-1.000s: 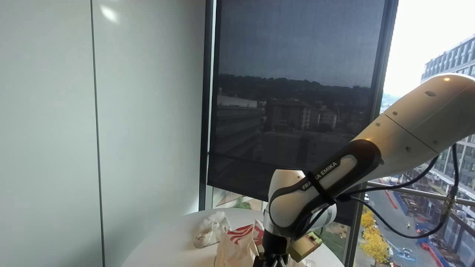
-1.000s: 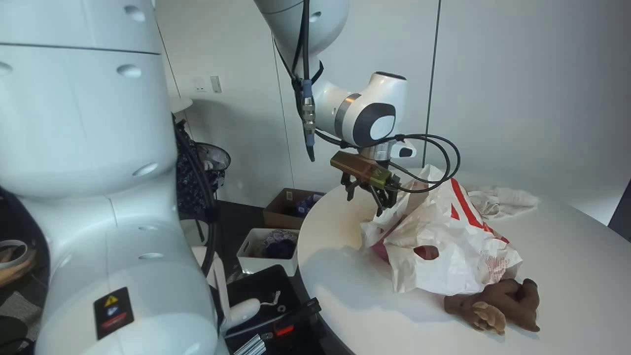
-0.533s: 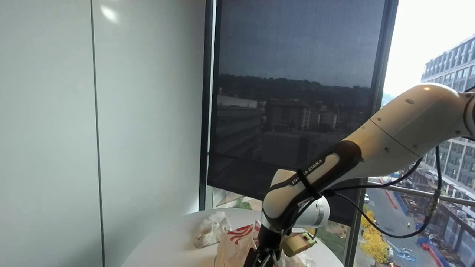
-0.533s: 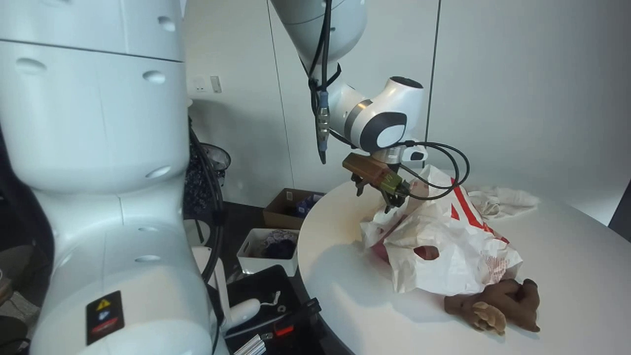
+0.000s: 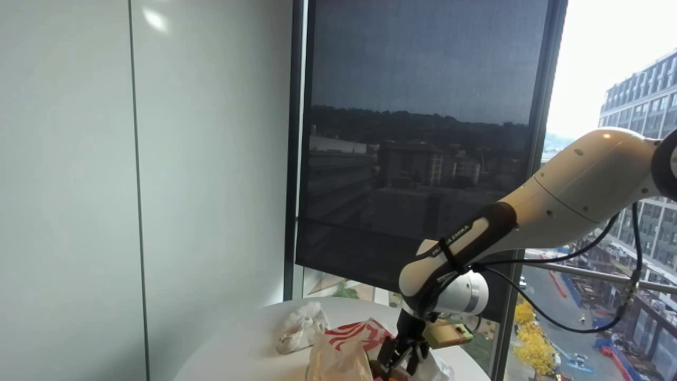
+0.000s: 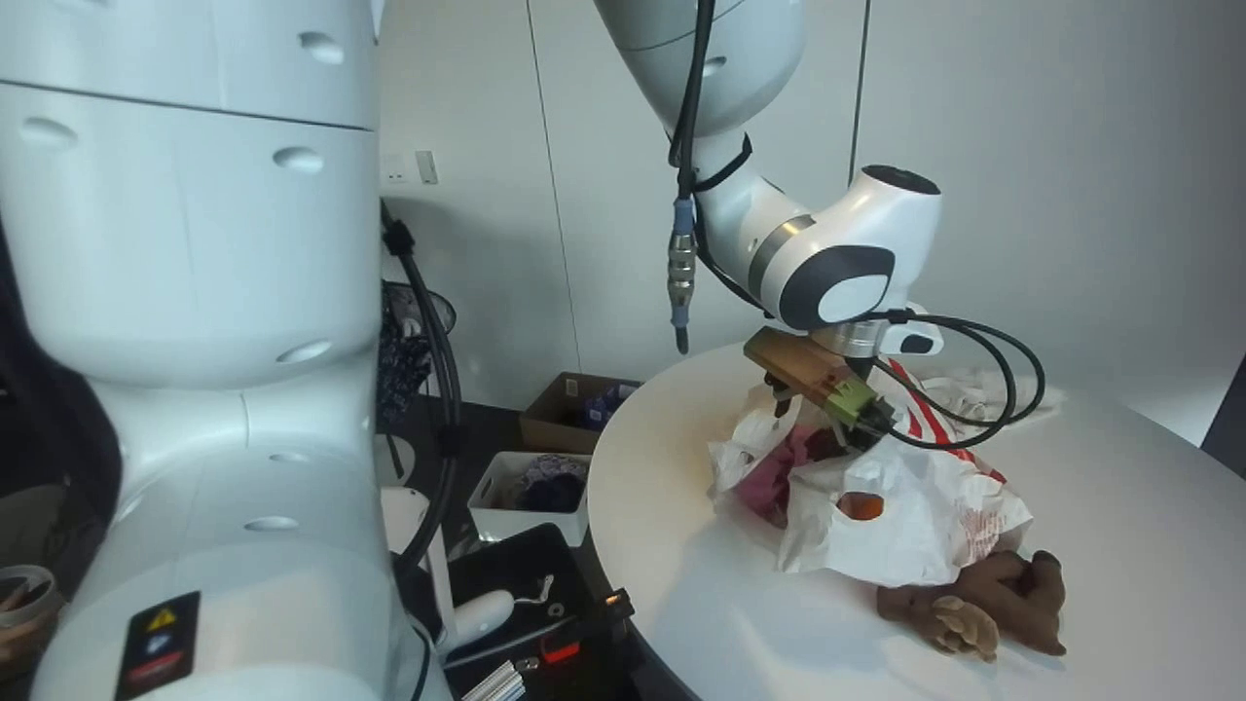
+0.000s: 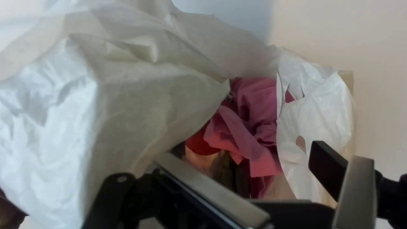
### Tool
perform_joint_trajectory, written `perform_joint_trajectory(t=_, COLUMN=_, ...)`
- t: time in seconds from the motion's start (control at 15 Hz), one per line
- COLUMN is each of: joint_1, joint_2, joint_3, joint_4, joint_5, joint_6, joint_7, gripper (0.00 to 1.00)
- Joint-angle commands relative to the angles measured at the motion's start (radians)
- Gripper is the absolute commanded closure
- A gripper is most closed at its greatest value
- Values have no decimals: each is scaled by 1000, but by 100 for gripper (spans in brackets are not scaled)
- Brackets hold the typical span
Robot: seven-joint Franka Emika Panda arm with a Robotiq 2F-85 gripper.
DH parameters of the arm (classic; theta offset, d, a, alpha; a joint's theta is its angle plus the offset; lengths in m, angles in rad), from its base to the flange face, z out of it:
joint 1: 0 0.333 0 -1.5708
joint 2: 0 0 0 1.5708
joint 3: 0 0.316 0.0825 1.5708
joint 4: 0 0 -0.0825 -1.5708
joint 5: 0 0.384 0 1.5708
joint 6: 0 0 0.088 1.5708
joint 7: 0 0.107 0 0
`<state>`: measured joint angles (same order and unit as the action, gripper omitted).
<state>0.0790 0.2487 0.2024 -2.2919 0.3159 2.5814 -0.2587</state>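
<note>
1. The jaws stood spread at the mouth of the red-striped white bag point(image 6: 900, 531).
2. Pink cloth point(image 7: 240, 133) showed inside the bag near them.
3. The bag lay on the tabletop point(image 6: 652, 487), just beside a brown plush toy point(image 6: 998, 594).

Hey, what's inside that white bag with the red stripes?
In the mouth of the bag shows a pink cloth, with something red and something orange-brown beside it, both too covered to name. The bag's side hides whatever lies deeper.
</note>
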Motion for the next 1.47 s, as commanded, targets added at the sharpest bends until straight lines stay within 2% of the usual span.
perform_joint_trajectory(t=0.0, joint_1=6, joint_2=57, joint_3=-57, joint_4=53, joint_5=-123, joint_6=17, joint_7=68, gripper=0)
perform_joint_trajectory(t=0.2, joint_1=33, joint_2=99, joint_3=-99, joint_4=95, joint_5=-269, joint_6=10, joint_7=136, gripper=0)
perform_joint_trajectory(t=0.4, joint_1=52, joint_2=125, joint_3=-88, joint_4=135, joint_5=-343, joint_6=2, joint_7=159, gripper=0)
perform_joint_trajectory(t=0.67, joint_1=61, joint_2=148, joint_3=-39, joint_4=184, joint_5=-309, joint_6=-8, joint_7=134, gripper=0)
perform_joint_trajectory(t=1.0, joint_1=77, joint_2=189, joint_3=-43, joint_4=222, joint_5=-335, joint_6=-11, joint_7=136, gripper=0)
perform_joint_trajectory(t=1.4, joint_1=63, joint_2=226, joint_3=-7, joint_4=242, joint_5=-285, joint_6=-18, joint_7=118, gripper=0)
